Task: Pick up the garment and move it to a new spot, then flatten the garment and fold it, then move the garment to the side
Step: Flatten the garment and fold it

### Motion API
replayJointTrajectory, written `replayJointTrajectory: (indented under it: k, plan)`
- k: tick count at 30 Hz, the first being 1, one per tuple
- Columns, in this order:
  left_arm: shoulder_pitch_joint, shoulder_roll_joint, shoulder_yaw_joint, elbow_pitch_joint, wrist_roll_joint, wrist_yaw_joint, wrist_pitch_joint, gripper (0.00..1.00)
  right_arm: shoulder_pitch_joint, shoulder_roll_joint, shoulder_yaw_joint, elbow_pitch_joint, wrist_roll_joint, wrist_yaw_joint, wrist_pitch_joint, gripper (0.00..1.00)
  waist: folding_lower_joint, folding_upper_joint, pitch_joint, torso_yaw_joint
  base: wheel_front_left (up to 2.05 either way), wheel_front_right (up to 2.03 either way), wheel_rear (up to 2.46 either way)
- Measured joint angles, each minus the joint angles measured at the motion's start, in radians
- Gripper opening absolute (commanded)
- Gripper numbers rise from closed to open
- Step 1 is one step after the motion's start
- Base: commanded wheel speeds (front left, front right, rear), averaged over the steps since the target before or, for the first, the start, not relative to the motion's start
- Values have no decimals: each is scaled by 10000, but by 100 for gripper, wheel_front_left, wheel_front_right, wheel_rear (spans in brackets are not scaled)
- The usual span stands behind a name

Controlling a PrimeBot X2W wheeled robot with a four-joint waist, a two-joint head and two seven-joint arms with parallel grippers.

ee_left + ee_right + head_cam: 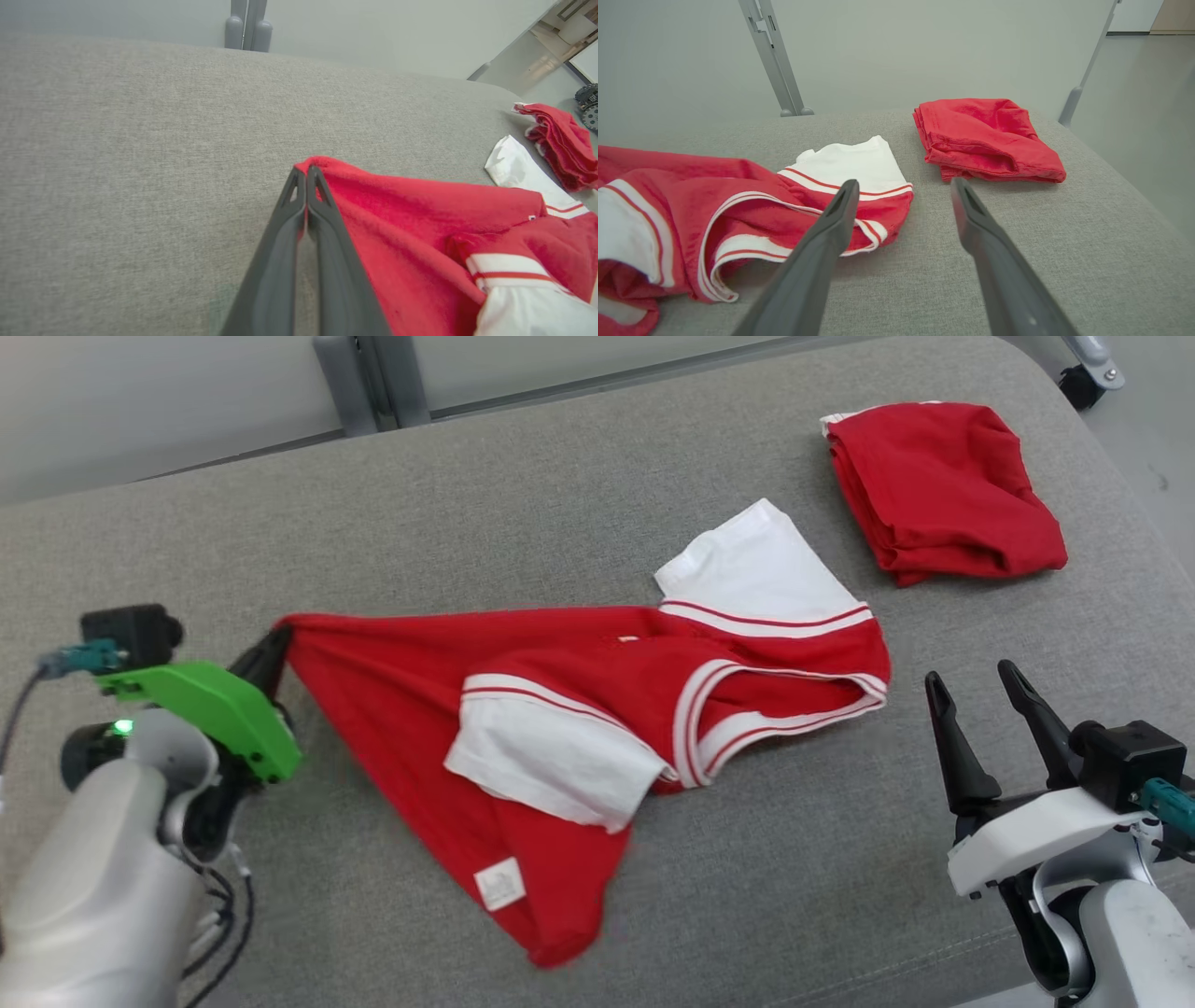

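Stretching wide, grey woven surface (pixel 560 476) under red garment (pixel 392 681), pale wall (pixel 878 46) behind.

Left tool (pixel 280 642) is pinched closed, forearm low; right tool (pixel 971 677) stands with 2 fingers spread apart.

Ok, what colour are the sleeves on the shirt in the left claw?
The shirt has white sleeves with a thin red stripe; clearest in head view.

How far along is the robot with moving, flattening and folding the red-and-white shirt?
Done: nothing on this shirt; it lies crumpled, unfolded. A folded red garment already sits aside. In hand: the left gripper, jaws shut, pinches the shirt's corner; the right gripper hangs open. Left: moving, flattening, folding, setting aside.
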Motion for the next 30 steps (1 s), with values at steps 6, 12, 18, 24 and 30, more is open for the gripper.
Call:
replayJointTrajectory:
  k: [6,12,18,24,30]
  plan:
    - [-864,1233,568,376,-403,0,322,0,-364,65,173,59,48,0,-190,100,0,0,409,-160,0,0,0]
    - [-1508,1732,550,823,-479,0,267,100,-606,136,272,318,82,0,-399,100,0,0,815,-389,0,0,0]
    - [-1220,1801,-4,359,-550,0,-468,100,-624,69,1411,412,334,0,-974,100,1,0,671,-305,0,0,0]
    - [-61,1866,13,-589,-487,36,-1956,100,-958,-359,3363,535,546,-2,-1505,100,0,0,186,84,0,0,0]
    - [1486,1494,153,-2290,-470,662,-3053,100,-1987,-410,5265,1647,771,-2,-1313,100,1,0,-277,870,0,0,0]
